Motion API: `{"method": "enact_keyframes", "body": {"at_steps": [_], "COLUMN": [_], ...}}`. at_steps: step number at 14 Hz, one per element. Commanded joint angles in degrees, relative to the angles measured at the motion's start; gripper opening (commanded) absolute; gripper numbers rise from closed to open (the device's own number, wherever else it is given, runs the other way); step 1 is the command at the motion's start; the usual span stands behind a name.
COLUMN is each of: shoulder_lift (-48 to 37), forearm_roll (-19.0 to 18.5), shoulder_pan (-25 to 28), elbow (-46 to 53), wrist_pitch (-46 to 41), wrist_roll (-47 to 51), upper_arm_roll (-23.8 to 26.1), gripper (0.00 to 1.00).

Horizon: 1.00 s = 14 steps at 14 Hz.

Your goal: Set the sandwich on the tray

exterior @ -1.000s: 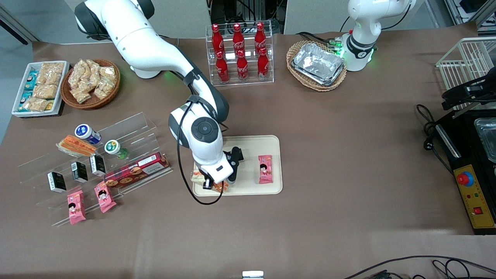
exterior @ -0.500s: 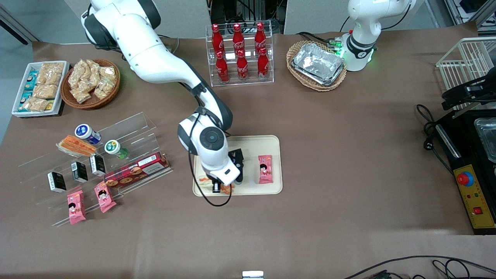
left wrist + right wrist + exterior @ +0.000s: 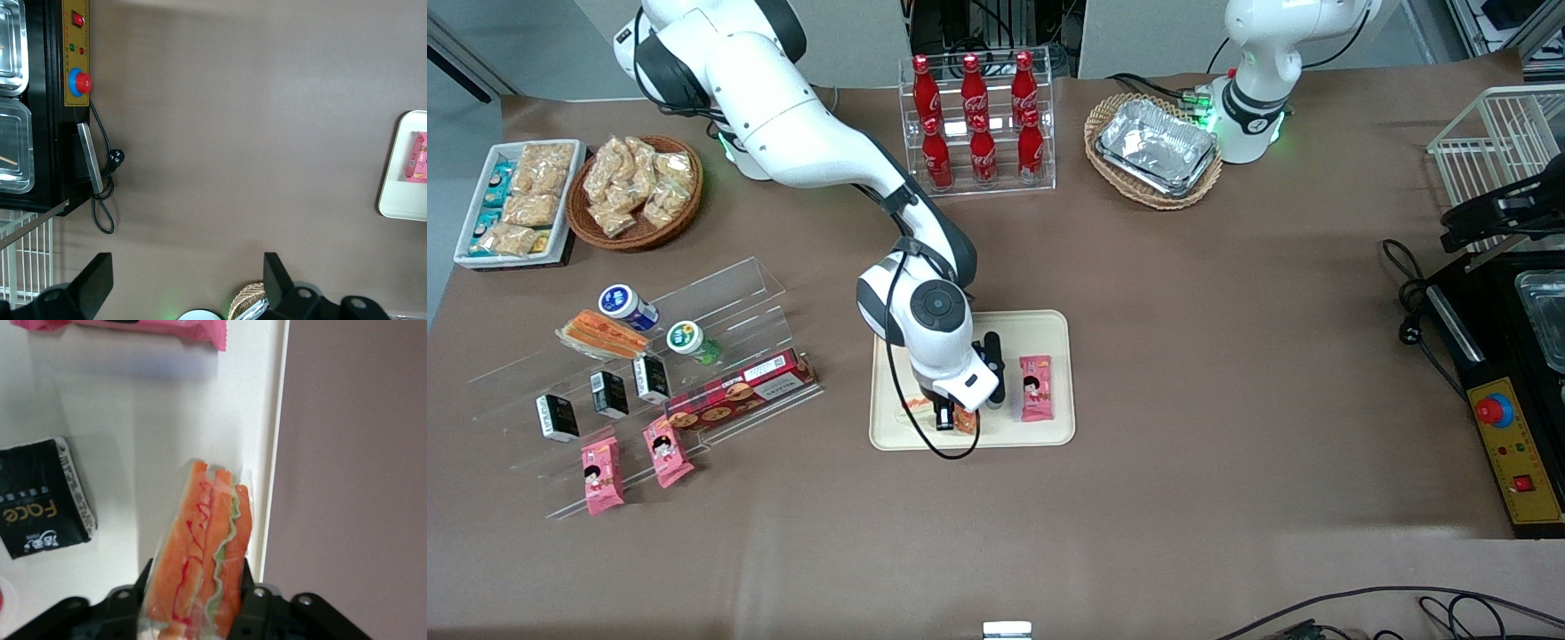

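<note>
My right gripper (image 3: 947, 418) hangs over the cream-beige tray (image 3: 1040, 331), at the part of it nearest the front camera. It is opening around the clear-wrapped sandwich (image 3: 914, 406). In the right wrist view the sandwich (image 3: 203, 547) sticks out from between the fingers of the gripper (image 3: 197, 579), showing orange layers with a red and a green stripe. Its free end lies over the tray (image 3: 133, 420), close to the rim. I cannot tell whether it touches the tray.
A pink snack packet (image 3: 1036, 388) and a black packet (image 3: 40, 497) lie on the tray. An acrylic shelf (image 3: 720, 284) with a second wrapped sandwich (image 3: 600, 333) stands toward the working arm's end. A cola rack (image 3: 978, 124) and a basket of foil trays (image 3: 1156, 147) are farther from the camera.
The right arm has lowered the sandwich toward the tray, with only a small shift sideways. The gripper is now opening.
</note>
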Motion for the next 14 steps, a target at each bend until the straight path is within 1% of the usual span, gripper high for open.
{"method": "enact_keyframes", "body": {"at_steps": [1,2,4,5,6,7,9,11,14], "shoulder_lift": [0.6,0.3,-1.4,-2.4,-3.7,-4.5,-6.7,-10.4,-16.0], "forearm_roll": [3.1,4.6,9.0,10.4,10.7,10.7,11.1,11.3,11.3], "shoulder_pan": [-0.1,-0.4,-0.9,-1.0,-1.1,-2.3,-6.9,-8.8,-12.2], "elbow": [0.8,0.9,1.0,1.0,1.0,1.0,0.8,0.2,0.2], "wrist_pitch": [0.8,0.7,0.4,0.1,0.1,-0.1,-1.1,-4.6,-12.3], "wrist_roll": [3.3,3.4,4.3,5.7,8.2,12.0,19.2,22.9,32.0], "upper_arm_roll": [0.0,0.0,-0.1,-0.5,-0.7,-0.7,-0.1,-0.2,-0.2], "gripper": [1.0,1.0,1.0,1.0,1.0,1.0,1.0,1.0,1.0]}}
